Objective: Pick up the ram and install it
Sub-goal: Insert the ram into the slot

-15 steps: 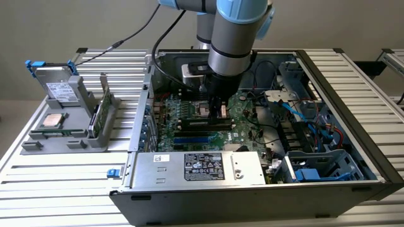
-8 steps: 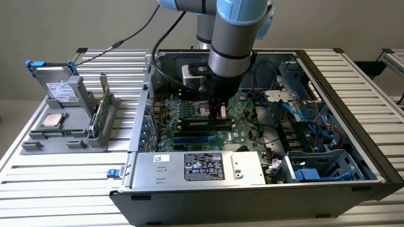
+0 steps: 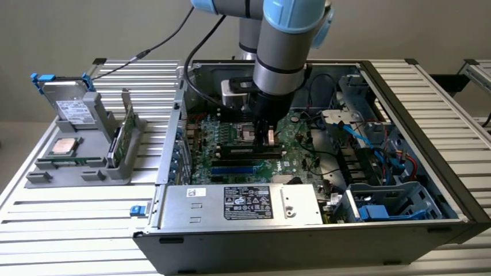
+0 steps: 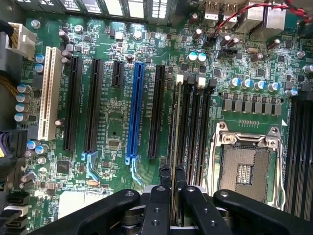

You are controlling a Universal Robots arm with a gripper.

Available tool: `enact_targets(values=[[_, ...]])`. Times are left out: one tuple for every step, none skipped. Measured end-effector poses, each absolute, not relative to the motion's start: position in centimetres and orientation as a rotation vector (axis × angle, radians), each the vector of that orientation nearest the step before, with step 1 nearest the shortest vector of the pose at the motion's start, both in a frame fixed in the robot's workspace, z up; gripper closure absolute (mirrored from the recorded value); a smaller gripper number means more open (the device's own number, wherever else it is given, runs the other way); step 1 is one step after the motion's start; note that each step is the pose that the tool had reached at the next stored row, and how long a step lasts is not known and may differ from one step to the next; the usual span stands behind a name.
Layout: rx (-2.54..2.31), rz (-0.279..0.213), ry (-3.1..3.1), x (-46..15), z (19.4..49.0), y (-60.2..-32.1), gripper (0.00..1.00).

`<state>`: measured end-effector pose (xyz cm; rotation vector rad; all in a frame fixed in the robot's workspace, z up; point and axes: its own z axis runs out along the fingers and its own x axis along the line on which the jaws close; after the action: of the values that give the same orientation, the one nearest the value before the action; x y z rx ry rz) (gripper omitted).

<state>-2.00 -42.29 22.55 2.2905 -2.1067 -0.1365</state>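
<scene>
My black two-finger gripper (image 4: 173,196) is clenched on the ram (image 4: 174,142), a slim dark-green circuit-board strip seen edge-on. The strip lies in line with the black memory slots (image 4: 195,132) beside the silver processor socket (image 4: 247,166) on the green motherboard (image 4: 112,127). Whether it is seated, I cannot tell

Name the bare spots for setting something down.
Bare table slats lie between the grey holder and the near edge, on the exterior view's left of the case, and along its right. Inside the case is crowded: cables, motherboard, gripper.
</scene>
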Motion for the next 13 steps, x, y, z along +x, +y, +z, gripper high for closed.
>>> enact_targets(values=[[2.290, -0.137, -2.107, -2.00, 22.50, -42.29, 0.86], [2.290, -0.136, -2.106, -2.00, 22.47, -42.29, 0.86], [2.290, -0.136, -2.106, -2.00, 22.46, -42.30, 0.86], [2.290, -0.136, -2.106, -2.00, 22.45, -42.29, 0.86], [2.290, -0.136, -2.106, -2.00, 22.42, -42.29, 0.86], [2.290, -0.136, -2.106, -2.00, 22.40, -42.29, 0.86], [2.290, -0.136, -2.106, -2.00, 22.38, -42.29, 0.86], [2.290, -0.136, -2.107, -2.00, 22.36, -42.29, 0.86], [2.290, -0.136, -2.107, -2.00, 22.34, -42.29, 0.86], [2.290, -0.136, -2.106, -2.00, 22.31, -42.29, 0.86], [2.290, -0.136, -2.106, -2.00, 22.29, -42.29, 0.86], [2.290, -0.136, -2.107, -2.00, 22.26, -42.29, 0.86], [2.290, -0.136, -2.107, -2.00, 22.23, -42.27, 0.86]])
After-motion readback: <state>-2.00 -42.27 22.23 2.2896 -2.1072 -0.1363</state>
